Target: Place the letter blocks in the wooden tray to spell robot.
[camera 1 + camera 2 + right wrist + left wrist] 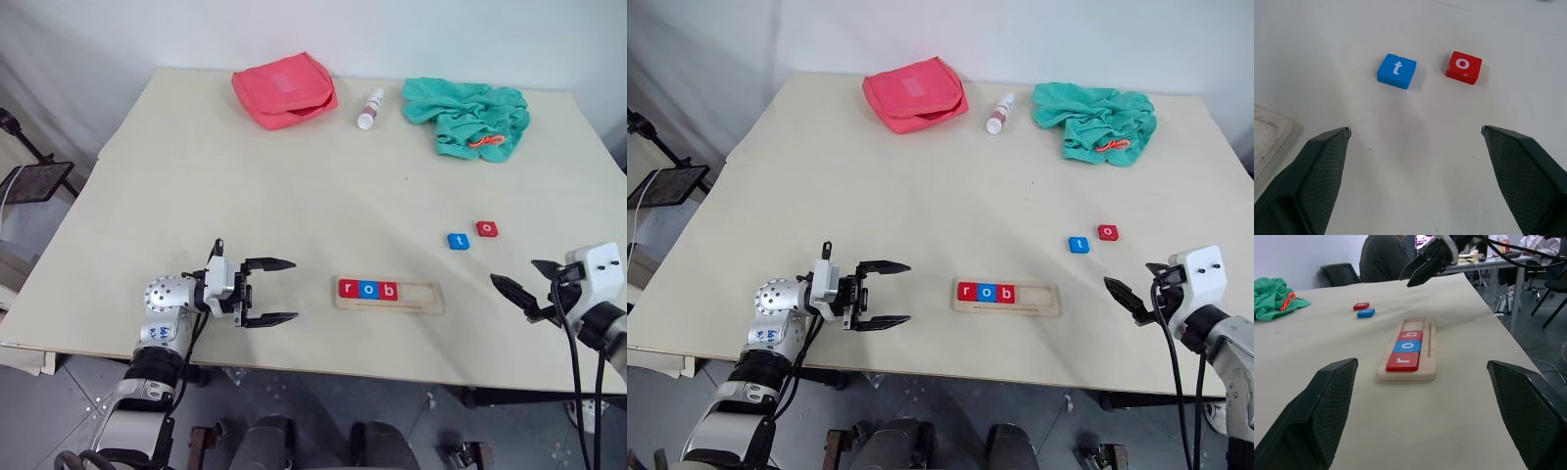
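left eye view has the wooden tray point(416, 297) lying near the front edge of the pale table point(294, 196), a long shallow strip of light wood with rounded ends. three letter blocks sit side by side at its left end: a red block point(348, 288) marked "r", a blue block point(367, 289) marked "o" and a red block point(389, 290) marked "b", all in white lowercase. the rest of the tray is bare wood. two more blocks lie loose on the table beyond the tray's right end, close together but apart: a blue "t" block point(1396, 70) and a red "o" block point(1463, 67). the left gripper point(270, 292) hovers left of the tray, its black fingers spread wide and holding nothing. the right gripper point(519, 292) hangs right of the tray, its fingers also spread wide and empty. at the far side lie a red pouch point(284, 89), a small white bottle point(370, 109) with unreadable print, and a crumpled green cloth point(470, 116).
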Available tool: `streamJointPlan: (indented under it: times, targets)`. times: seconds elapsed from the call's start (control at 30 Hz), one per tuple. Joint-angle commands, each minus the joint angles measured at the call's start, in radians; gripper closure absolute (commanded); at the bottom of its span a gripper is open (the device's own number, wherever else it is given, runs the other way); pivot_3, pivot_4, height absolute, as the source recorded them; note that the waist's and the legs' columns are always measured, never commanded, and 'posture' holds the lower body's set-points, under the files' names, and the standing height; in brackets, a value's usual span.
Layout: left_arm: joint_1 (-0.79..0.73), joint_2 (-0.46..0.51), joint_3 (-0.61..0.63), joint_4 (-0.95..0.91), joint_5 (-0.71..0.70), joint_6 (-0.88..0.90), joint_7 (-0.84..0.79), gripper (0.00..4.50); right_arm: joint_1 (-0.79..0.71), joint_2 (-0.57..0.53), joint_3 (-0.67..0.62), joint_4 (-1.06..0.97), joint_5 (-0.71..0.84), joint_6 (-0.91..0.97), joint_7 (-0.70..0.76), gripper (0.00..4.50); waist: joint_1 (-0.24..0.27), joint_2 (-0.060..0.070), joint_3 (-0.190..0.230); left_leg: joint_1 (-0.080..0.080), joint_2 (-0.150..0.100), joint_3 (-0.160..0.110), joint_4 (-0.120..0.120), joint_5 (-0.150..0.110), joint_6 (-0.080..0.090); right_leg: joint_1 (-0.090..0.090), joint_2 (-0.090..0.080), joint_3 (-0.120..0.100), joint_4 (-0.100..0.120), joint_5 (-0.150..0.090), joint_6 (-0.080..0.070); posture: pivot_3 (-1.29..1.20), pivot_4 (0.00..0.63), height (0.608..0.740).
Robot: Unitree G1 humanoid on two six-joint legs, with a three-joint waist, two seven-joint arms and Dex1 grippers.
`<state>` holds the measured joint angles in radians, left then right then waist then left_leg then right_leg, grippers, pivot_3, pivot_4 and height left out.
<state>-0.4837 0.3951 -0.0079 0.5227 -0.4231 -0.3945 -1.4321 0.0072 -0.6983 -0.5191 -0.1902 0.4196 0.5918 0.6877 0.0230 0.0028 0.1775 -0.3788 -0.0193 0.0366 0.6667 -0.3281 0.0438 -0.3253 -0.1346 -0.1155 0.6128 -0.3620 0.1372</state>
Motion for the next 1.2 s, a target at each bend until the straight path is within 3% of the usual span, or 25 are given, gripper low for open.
streamJointPlan:
  times: [0.03,0.3,0.57,0.87,1.2]
  targets:
    - [-0.004,0.008,0.01,-0.025,-0.002,0.003,-0.004,0.0,0.009,-0.003,-0.034,-0.037,0.025,-0.015,-0.01,0.01,0.0,0.0,0.0,0.0,0.0,0.0,0.0,0.0,0.0,0.0,0.0,0.0,0.0,0.0,0.0,0.0,0.15,0.74]
    - [0.008,0.01,0.01,-0.046,-0.004,0.01,0.001,0.0,-0.035,-0.025,-0.014,-0.008,0.035,-0.002,-0.013,0.01,0.0,0.0,0.0,0.0,0.0,0.0,0.0,0.0,0.0,0.0,0.0,0.0,0.0,0.0,0.0,0.0,0.15,0.74]
    - [0.038,0.001,0.004,-0.089,-0.003,0.018,0.016,0.0,-0.327,-0.052,0.127,0.289,-0.056,-0.034,-0.043,0.01,-0.022,0.0,0.0,0.0,0.001,0.0,0.0,0.001,0.0,0.0,0.0,0.0,0.0,0.0,0.0,0.0,0.15,0.74]
    - [0.11,0.007,0.007,-0.179,-0.008,0.037,0.053,0.0,-0.696,-0.009,0.288,0.825,-0.2,-0.189,-0.088,0.01,-0.03,0.0,0.0,0.0,0.0,0.0,0.0,0.001,0.0,-0.001,0.0,0.0,0.001,0.0,0.0,0.0,0.15,0.74]
    - [0.178,0.019,0.007,-0.261,-0.006,0.054,0.102,0.0,-0.835,0.024,0.33,1.123,-0.277,-0.309,-0.139,0.01,-0.029,0.0,0.0,0.0,0.0,-0.001,-0.001,0.0,0.0,-0.001,-0.001,-0.001,0.002,0.0,0.0,0.0,0.15,0.74]
